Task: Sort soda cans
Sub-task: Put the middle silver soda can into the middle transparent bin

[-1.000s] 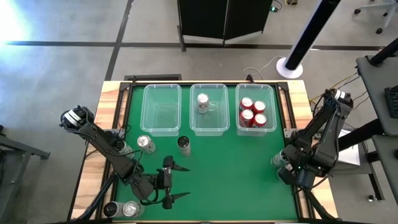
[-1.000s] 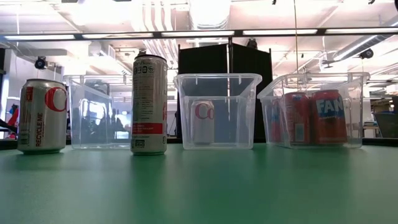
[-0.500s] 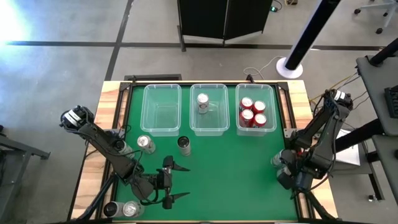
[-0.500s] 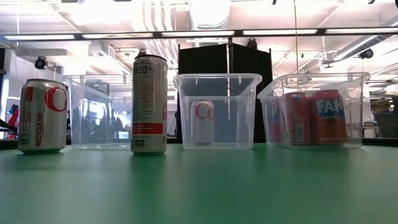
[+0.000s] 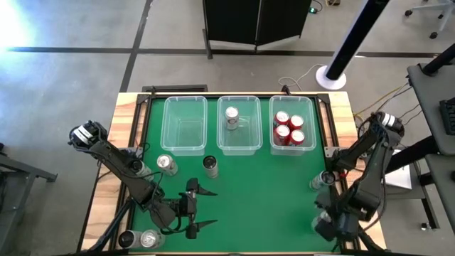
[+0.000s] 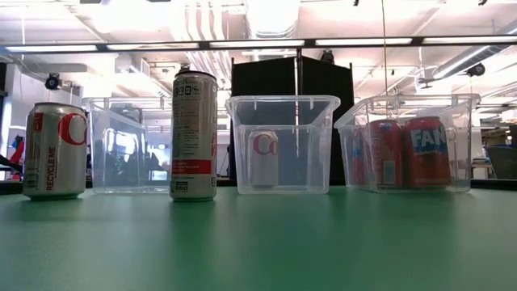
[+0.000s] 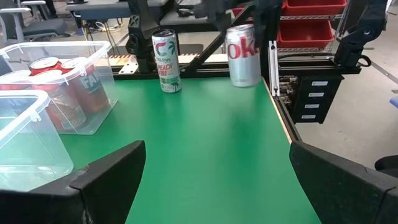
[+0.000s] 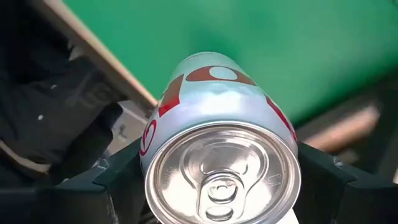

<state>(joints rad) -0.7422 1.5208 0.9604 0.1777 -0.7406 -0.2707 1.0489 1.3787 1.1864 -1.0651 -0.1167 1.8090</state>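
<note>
Right wrist view: silver-white can [image 8: 221,155] held between the right end effector [image 8: 217,186] fingers, at the desk [image 5: 249,192] right edge.
Thin-walled metal, judged light, smooth, easily dented; best gripped mid-body across the sides. Fingers are closed on both flanks, silver top facing the camera. Left end effector [image 5: 195,208] is spread wide, empty, near the front-left.

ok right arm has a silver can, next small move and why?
Probably carry it toward the middle bin. The right gripper is shut on a silver can at the table's near right edge, and that bin already holds a matching silver can. The left gripper waits open.
</note>
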